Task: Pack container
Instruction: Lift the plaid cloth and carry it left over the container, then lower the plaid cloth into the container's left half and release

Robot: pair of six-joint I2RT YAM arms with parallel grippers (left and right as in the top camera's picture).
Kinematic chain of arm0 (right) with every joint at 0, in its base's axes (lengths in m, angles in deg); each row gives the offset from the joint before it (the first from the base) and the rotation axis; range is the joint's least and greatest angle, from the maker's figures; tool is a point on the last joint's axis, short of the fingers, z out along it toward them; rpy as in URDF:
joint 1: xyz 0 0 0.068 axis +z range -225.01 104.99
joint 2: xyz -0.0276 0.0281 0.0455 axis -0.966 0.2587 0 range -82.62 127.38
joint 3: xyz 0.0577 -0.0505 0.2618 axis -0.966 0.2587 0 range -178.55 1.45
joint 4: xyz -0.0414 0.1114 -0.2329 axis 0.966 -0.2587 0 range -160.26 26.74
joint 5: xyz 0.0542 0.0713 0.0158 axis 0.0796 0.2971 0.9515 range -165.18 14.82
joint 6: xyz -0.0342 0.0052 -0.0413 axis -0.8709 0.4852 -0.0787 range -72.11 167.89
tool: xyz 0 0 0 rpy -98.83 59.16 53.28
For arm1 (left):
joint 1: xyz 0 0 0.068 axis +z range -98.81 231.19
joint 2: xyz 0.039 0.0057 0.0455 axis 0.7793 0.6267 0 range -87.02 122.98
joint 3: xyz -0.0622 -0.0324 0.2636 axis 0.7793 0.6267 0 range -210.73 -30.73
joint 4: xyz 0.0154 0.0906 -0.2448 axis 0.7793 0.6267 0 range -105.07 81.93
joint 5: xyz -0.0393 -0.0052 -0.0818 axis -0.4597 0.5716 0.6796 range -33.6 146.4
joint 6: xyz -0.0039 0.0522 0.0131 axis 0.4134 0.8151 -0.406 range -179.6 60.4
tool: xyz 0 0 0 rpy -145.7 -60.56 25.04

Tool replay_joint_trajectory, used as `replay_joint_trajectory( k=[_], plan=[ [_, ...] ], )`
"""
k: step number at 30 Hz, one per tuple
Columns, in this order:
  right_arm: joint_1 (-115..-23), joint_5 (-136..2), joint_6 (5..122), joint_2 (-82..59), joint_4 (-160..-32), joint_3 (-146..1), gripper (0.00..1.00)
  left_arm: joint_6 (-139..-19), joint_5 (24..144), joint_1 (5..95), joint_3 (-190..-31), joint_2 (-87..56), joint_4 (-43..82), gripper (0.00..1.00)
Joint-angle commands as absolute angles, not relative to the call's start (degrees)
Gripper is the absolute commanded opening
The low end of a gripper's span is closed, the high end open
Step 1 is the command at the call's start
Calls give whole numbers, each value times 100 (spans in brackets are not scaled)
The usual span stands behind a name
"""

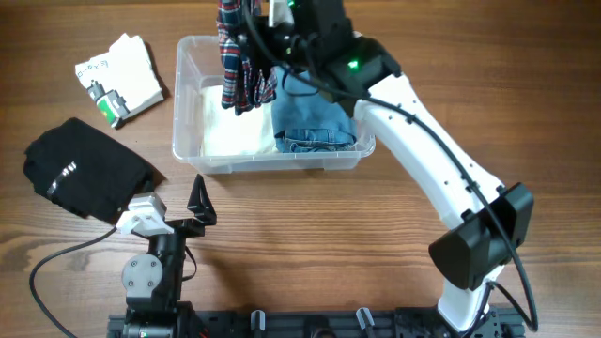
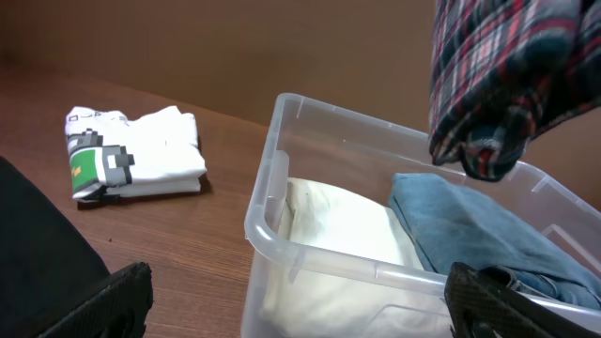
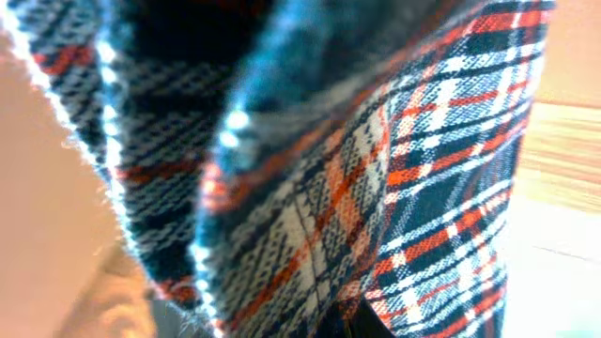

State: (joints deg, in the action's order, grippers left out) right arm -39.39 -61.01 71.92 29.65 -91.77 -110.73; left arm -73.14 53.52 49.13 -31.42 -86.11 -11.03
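Even soft light, overhead sharp; right wrist pic blurry, plaid shirt [image 3: 357,188] v. close.

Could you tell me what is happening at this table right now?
The right end effector holds a plaid shirt hanging over the clear container, which already has a cream folded item and blue jeans inside. The left end effector sits open and empty, away from the container. A black garment and a white printed T-shirt lie outside, not yet packed.
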Motion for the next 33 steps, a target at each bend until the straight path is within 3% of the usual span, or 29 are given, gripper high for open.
replay_joint_trajectory(
  k=[1, 8, 21, 33],
  plan=[
    [-3605, -7698, 6698, 2866, -9443, -11213, 4, -7178, 5400, 4950, -3107, -8620, -1119, 100],
    [-3126, -9172, 6792, 2908, -9789, -11213, 4, -7178, 5400, 4950, -3107, -8620, -1119, 100],
    [-3104, -9169, 7374, 3762, -9885, -11213, 4, -7178, 5400, 4950, -3107, -8620, -1119, 100],
    [-3062, -8898, 7354, 3736, -10103, -11407, 4, -7178, 5400, 4950, -3107, -8620, -1119, 100]
  ],
)
